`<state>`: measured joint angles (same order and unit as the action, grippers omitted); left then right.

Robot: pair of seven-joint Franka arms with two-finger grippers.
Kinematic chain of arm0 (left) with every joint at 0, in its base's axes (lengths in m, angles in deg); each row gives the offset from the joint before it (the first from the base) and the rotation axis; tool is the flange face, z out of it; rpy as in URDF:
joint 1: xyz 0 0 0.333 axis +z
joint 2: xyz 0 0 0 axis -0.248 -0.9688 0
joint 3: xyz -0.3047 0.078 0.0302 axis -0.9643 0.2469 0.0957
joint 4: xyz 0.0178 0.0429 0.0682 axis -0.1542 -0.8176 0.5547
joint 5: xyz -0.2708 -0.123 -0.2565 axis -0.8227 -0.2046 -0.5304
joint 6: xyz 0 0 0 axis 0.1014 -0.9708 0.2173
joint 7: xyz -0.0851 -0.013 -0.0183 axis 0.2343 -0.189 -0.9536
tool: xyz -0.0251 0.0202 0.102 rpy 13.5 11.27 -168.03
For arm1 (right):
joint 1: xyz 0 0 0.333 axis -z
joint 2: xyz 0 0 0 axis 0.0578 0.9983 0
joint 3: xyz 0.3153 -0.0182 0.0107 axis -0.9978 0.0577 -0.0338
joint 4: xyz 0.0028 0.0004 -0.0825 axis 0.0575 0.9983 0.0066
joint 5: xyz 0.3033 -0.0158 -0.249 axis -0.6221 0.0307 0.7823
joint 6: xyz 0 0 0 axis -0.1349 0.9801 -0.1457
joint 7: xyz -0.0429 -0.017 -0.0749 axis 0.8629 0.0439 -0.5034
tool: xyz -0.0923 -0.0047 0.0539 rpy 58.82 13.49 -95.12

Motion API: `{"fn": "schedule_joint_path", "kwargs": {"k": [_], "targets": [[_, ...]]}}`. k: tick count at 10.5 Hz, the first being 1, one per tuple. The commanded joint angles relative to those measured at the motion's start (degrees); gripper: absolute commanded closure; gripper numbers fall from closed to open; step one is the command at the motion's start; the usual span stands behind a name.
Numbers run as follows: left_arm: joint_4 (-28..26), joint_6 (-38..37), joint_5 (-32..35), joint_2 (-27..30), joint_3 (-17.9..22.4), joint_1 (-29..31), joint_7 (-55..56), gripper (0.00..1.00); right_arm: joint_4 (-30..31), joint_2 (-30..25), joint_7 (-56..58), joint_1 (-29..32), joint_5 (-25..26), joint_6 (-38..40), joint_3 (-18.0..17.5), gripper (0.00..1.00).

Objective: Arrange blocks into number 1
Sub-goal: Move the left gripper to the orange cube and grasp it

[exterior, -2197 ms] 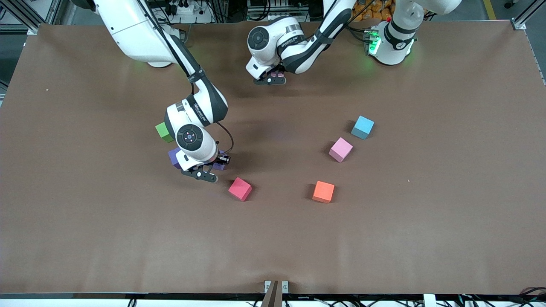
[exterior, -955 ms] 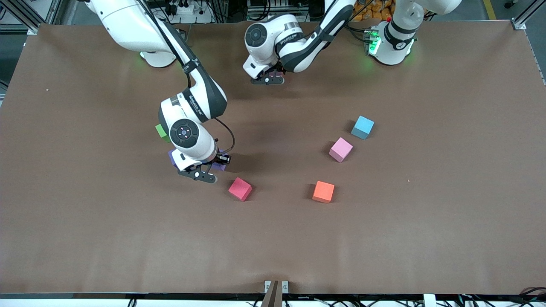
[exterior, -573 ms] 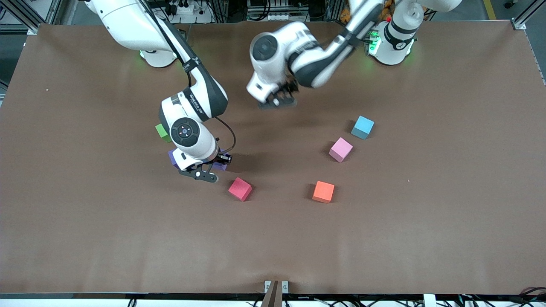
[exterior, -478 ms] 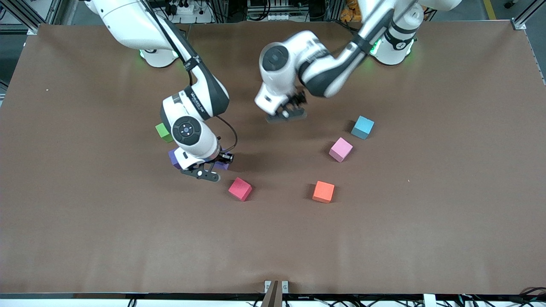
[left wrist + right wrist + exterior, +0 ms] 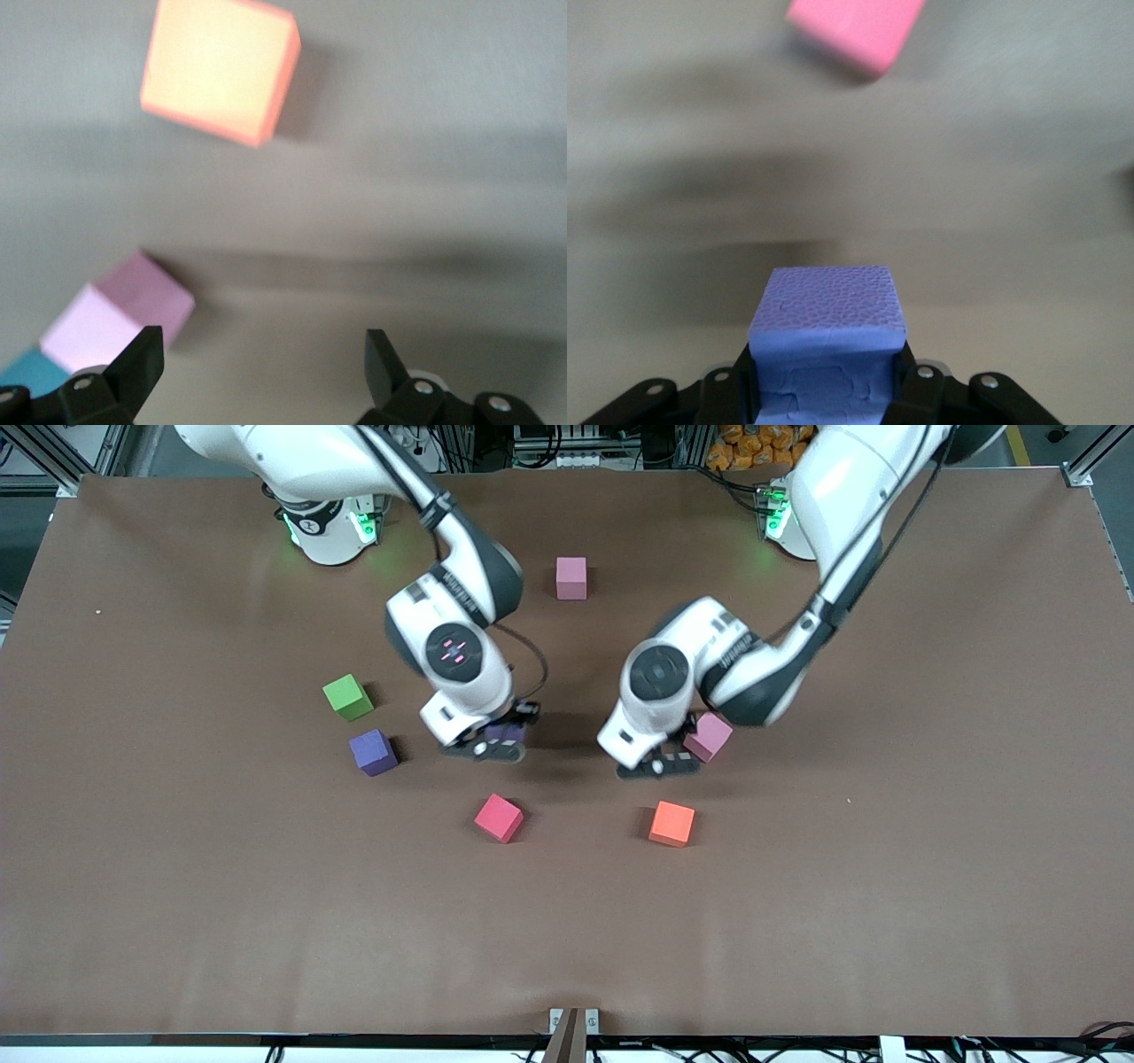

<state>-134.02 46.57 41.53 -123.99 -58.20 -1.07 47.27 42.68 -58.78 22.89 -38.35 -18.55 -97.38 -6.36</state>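
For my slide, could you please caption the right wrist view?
Right tool shut on a purple block, red block ahead.

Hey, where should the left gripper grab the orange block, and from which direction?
The open left gripper, over the table beside it, should come straight down and close its fingers on two opposite side faces of the orange block. It sits flat with bare table all round, so likely either pair works.
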Motion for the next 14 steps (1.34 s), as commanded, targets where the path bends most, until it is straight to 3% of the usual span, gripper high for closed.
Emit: {"fn": "schedule_joint_path", "kwargs": {"k": [1, 7, 9, 14], "targets": [[5.1, 1.1, 1.6, -3.0, 1.9, -0.7, -9.5, 0.0, -0.3, 0.9, -0.8, -5.2, -0.8, 0.7, 0.2, 0.74], [6.0, 11.4, 1.6, -5.1, 8.2, -1.2, -25.4, 0.0, 2.9, 1.9, -6.1, -13.6, -0.7, 0.0, 0.3, 0.74], [8.5, 14.1, 1.5, -8.0, 8.5, -1.3, -24.8, 0.0, 4.3, 2.0, -11.4, -14.9, -0.8, -0.7, 0.2, 0.74], [8.3, 15.2, 1.7, -9.0, 8.7, -2.3, -22.4, 0.0, 8.7, 1.8, -15.9, -18.0, -2.1, -5.1, 0.1, 0.74]]}}
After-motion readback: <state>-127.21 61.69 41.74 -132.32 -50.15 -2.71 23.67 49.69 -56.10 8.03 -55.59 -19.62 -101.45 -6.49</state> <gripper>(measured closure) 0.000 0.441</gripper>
